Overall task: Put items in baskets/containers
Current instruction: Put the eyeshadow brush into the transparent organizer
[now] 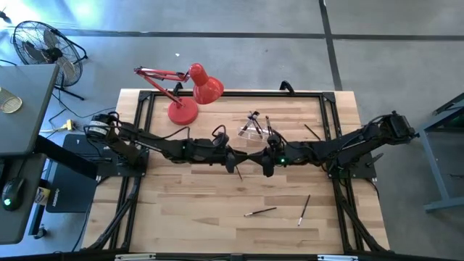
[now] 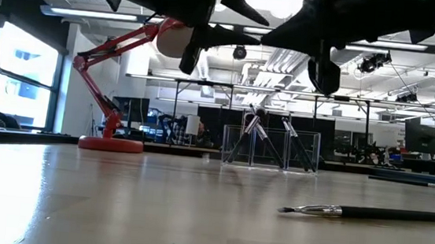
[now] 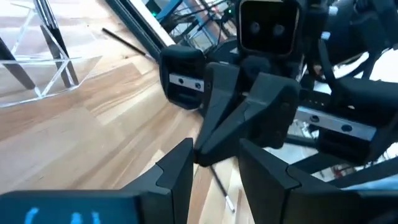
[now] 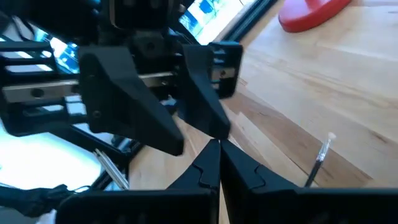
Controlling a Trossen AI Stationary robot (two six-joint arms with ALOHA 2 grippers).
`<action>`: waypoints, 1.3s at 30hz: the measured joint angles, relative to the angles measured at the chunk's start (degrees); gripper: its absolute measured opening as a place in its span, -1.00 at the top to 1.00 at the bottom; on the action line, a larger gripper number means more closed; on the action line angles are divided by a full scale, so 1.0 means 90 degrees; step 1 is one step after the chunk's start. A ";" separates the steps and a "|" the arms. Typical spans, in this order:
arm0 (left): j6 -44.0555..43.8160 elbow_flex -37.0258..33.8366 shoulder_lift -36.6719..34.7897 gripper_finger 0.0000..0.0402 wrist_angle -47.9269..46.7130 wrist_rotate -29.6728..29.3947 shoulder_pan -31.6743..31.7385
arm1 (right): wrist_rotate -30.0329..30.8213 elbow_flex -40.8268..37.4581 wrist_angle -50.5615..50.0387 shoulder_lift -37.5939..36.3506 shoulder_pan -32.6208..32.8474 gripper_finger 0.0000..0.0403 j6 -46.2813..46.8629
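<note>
No readable writing; left gripper (image 1: pixel 233 160) released, right gripper (image 1: pixel 255 160) clenched empty, tips meeting mid-table.

Two matte-black jointed arms; angular wedge fingers (image 3: pixel 186 174), silver screwed rail plates behind. Green indicator light on right arm (image 1: pixel 281 161). Black cabling looped at left arm (image 1: pixel 109 127) base.
</note>
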 joint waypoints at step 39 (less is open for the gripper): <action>-0.0297 -0.3123 -0.4592 0.38 -0.4053 -0.0342 -0.0005 | -0.0359 0.6020 -0.8931 0.4358 -0.0128 1.00 0.0313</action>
